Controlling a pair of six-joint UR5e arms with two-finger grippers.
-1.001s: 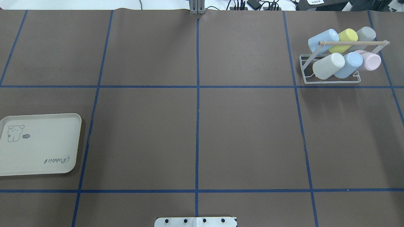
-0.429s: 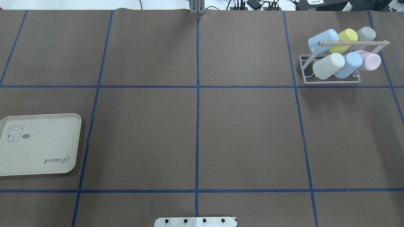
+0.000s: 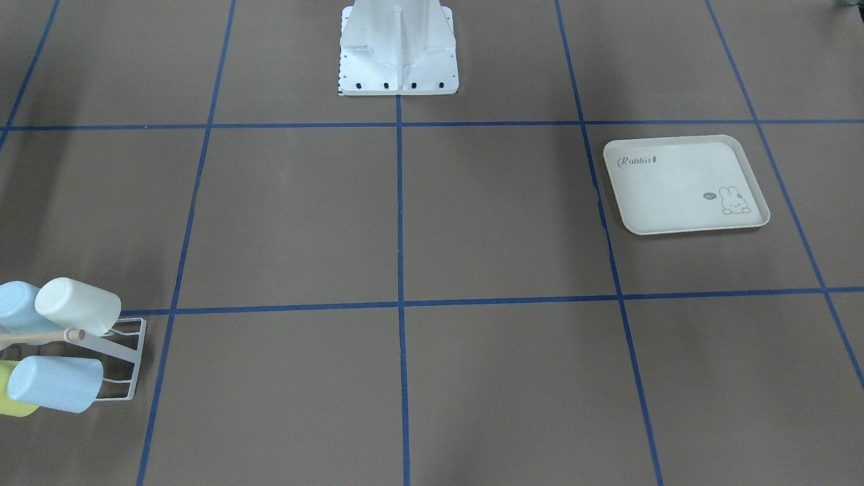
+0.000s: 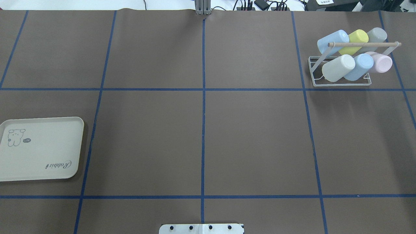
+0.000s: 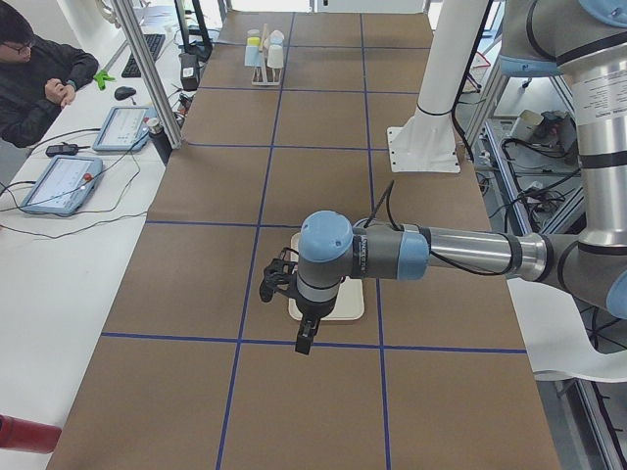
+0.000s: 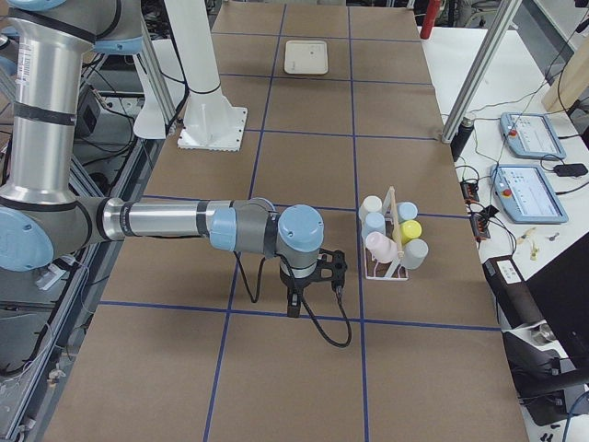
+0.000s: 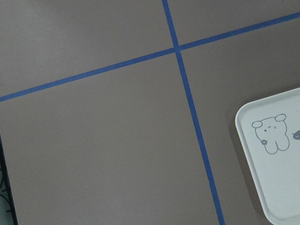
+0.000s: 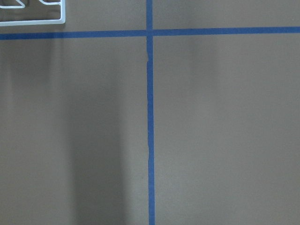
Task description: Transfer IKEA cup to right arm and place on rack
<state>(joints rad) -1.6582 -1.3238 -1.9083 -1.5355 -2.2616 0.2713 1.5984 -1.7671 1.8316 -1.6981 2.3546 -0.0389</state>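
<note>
All six cups [image 4: 338, 67] sit on the rack [image 4: 341, 85], far right corner of the surface [image 4: 253, 139]. The left claw [image 5: 290, 299] hangs beside the tray [image 5: 343, 311] and the right claw [image 6: 315, 281] hovers near the rack. Open or closed? Can't tell for either.

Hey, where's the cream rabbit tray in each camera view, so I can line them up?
Front-facing: tray right of centre, upper half.
Overhead: tray at the left edge, below the middle.
Exterior left: tray at centre, partly behind the left arm.
Exterior right: tray small, top centre.
Left wrist: tray's corner at the right edge.
Right wrist: not in view.
Shared landmark: the white robot base, in all four exterior views.
</note>
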